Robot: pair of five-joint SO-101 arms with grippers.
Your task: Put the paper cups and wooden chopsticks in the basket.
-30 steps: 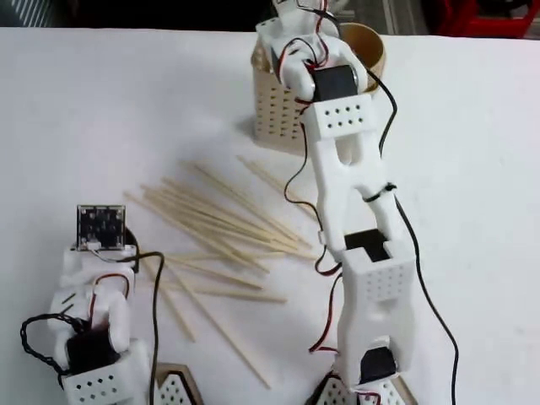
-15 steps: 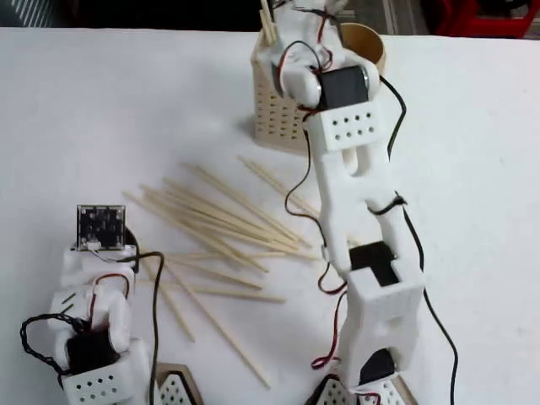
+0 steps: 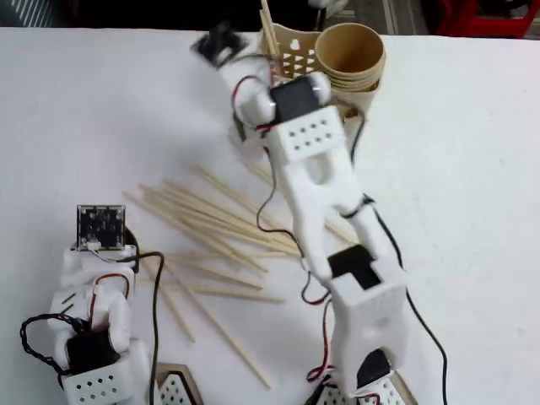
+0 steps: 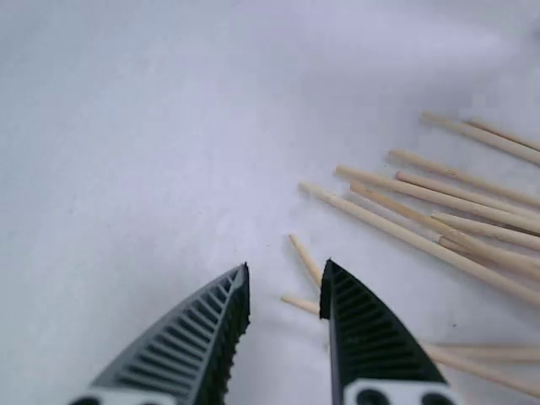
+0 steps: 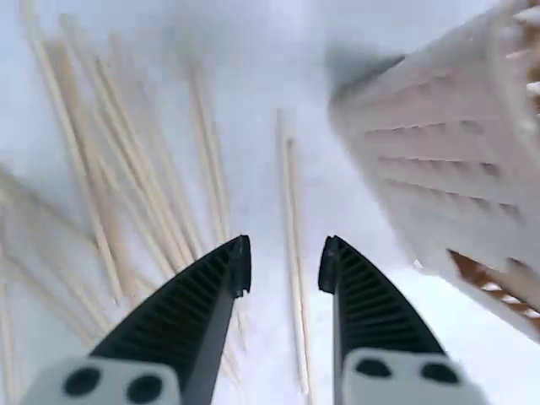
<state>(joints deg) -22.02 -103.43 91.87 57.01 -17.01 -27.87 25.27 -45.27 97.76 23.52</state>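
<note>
White table point(image 3: 472, 169) formed the work surface. At its near edge, on the left, the left arm point(image 3: 93, 337) sat folded low. The left gripper point(image 4: 285, 278) hung just above the table with its jaws slightly apart and nothing between them. The ends of two chopsticks lay just beyond its fingertips.

The wooden chopsticks point(image 3: 221, 226) lay scattered flat across the middle of the table, overlapping and mostly fanned in one direction, with a few strays nearer the front edge. All of these were outside the basket.

The right arm point(image 3: 321, 194) stretched from the near edge across the pile towards the far side. The right gripper point(image 5: 283, 253) was spread and empty, above the table and just beside the basket wall point(image 5: 430, 177). A pair of chopsticks point(image 5: 292, 194) lay side by side on the table below its jaws.

At the far edge stood the perforated basket point(image 3: 297, 52), partly hidden by the arm. Two chopsticks point(image 3: 268, 29) stood upright in it. Stacked paper cups point(image 3: 350, 52) stood at its right end, mouths up. They sat inside the basket.
</note>
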